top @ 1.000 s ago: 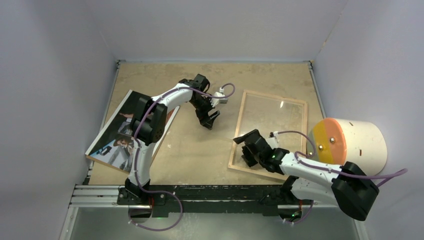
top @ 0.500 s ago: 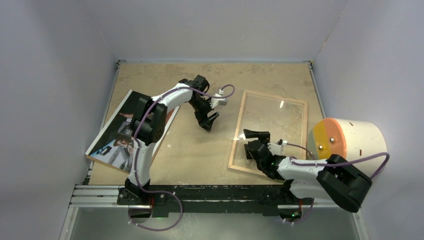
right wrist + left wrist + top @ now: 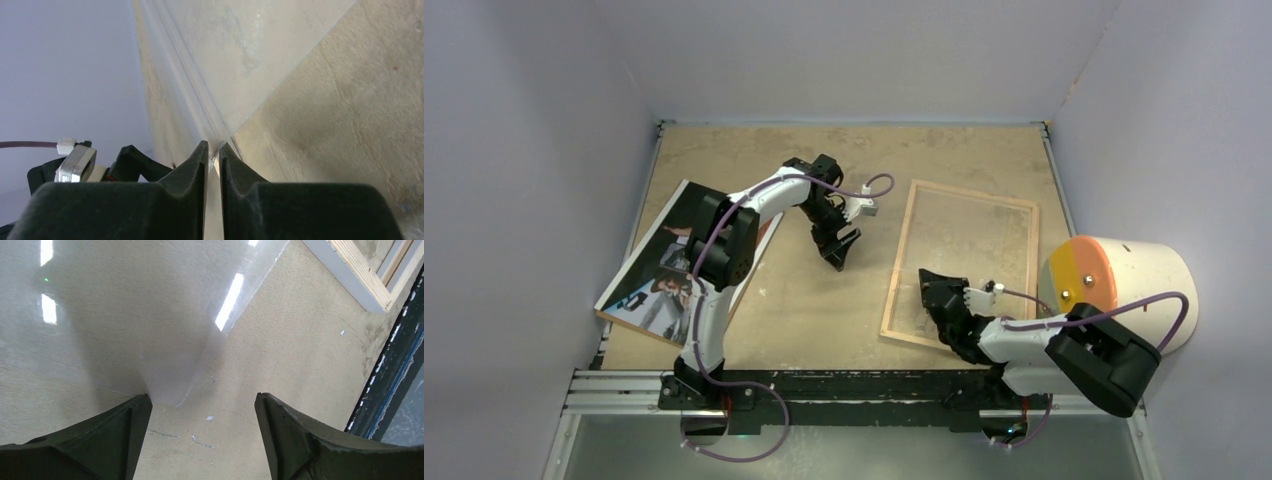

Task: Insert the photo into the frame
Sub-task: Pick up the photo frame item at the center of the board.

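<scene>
The photo (image 3: 656, 262) lies tilted against the left edge of the table, apart from both grippers. The frame (image 3: 972, 194), wood-coloured face up, lies flat at the right; one of its corners (image 3: 360, 270) shows in the left wrist view. My right gripper (image 3: 927, 283) sits over the frame's near left part. Its jaws (image 3: 214, 147) are pressed on the thin edge of a clear sheet (image 3: 130, 315). That sheet's corner ends just ahead of my left gripper (image 3: 202, 402). The left gripper (image 3: 836, 252) hangs open over bare table left of the frame, holding nothing.
A white drum with an orange and yellow face (image 3: 1124, 290) stands at the right edge, close to the frame. A brown board (image 3: 766, 232) peeks out from under the photo. A black rail (image 3: 844, 385) runs along the near edge. Walls close in the other sides.
My right gripper has rolled, shifted level over the frame's near left part and gone from wide open to shut on the clear sheet's edge. The left gripper drifted slightly nearer.
</scene>
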